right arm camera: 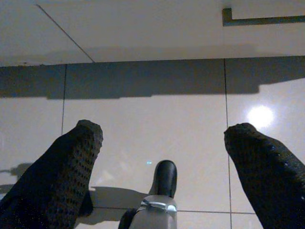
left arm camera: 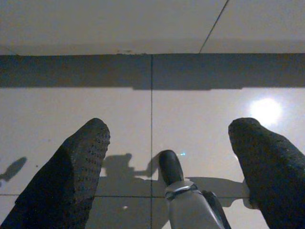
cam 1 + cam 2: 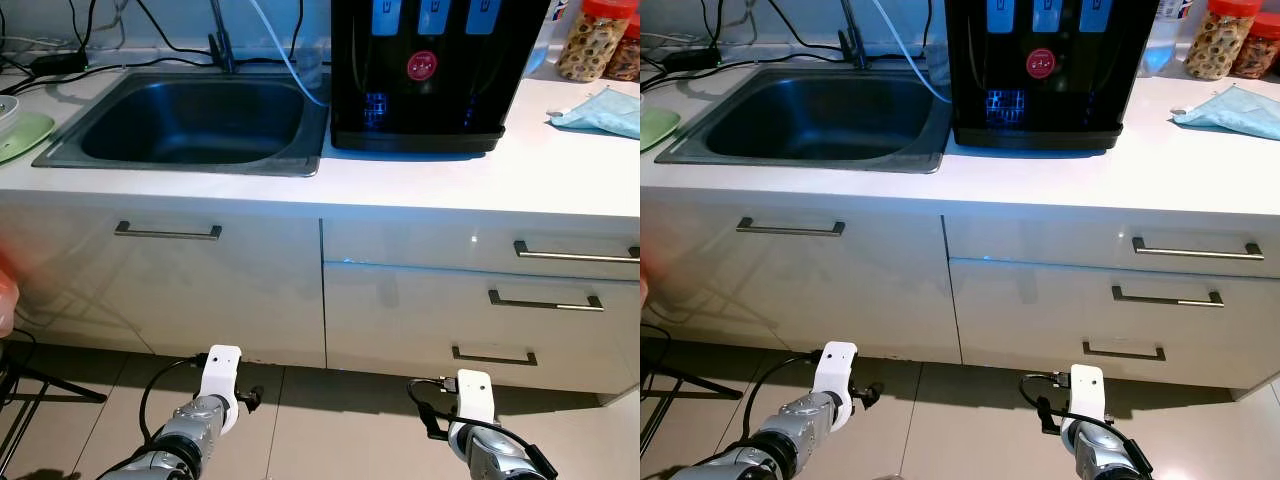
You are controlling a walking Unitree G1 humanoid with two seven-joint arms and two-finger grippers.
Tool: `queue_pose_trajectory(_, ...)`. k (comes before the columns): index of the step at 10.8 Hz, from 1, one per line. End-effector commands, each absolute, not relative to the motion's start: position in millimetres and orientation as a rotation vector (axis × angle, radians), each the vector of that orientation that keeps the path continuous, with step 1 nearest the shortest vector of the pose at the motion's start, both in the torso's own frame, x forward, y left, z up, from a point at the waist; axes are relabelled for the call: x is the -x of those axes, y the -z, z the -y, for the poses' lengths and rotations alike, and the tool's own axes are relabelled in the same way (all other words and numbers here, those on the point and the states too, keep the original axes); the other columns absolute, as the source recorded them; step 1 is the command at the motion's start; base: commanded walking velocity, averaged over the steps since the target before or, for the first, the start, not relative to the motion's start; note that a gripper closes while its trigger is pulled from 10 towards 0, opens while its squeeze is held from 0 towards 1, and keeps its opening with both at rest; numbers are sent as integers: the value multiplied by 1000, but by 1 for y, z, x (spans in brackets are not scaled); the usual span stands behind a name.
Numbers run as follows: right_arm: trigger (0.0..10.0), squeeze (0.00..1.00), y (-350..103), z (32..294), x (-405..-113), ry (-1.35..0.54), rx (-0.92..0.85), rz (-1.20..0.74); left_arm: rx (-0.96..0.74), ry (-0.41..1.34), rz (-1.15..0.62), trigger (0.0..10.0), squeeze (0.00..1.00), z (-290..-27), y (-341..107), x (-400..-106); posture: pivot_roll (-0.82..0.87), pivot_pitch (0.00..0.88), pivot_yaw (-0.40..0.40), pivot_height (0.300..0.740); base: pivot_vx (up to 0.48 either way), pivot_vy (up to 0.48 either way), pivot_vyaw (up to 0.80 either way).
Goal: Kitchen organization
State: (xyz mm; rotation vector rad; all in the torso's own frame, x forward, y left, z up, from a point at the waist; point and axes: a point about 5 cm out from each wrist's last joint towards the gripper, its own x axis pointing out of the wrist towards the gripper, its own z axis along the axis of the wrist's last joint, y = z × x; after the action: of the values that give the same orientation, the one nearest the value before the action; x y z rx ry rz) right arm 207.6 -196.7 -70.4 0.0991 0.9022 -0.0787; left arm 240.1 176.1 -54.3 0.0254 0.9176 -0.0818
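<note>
Nothing is in hand yet; the robot stands facing the white kitchen surface (image 3: 420, 180), seemingly choosing what to tidy. Both arms hang low over the tiled floor (image 2: 190, 124); the left pincer (image 2: 174, 157) and right pincer (image 1: 167, 157) each have their black fingers spread apart, empty. The likeliest candidate, a crumpled pale-blue cloth (image 3: 600, 110), lies high on the surface at the far right, well apart from either pincer; the next move calls for raising an arm.

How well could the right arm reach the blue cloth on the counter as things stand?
Probably not yet: the right gripper hangs open near the floor, while the cloth lies up on the counter.
</note>
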Motion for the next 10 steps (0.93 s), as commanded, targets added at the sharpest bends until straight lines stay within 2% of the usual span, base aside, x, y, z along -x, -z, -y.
queue_pose_trajectory(1, 10000, 0, 71, 194, -207, 72, -105, -907, -36, 83, -919, 10000, 0, -178, 53, -241, -27, 0, 74, 740, 0, 0, 0)
queue_pose_trajectory(10, 10000, 0, 71, 195, -208, 70, -99, -904, -48, 89, -926, 10000, 0, -178, 54, -239, -26, 0, 73, 740, 0, 0, 0)
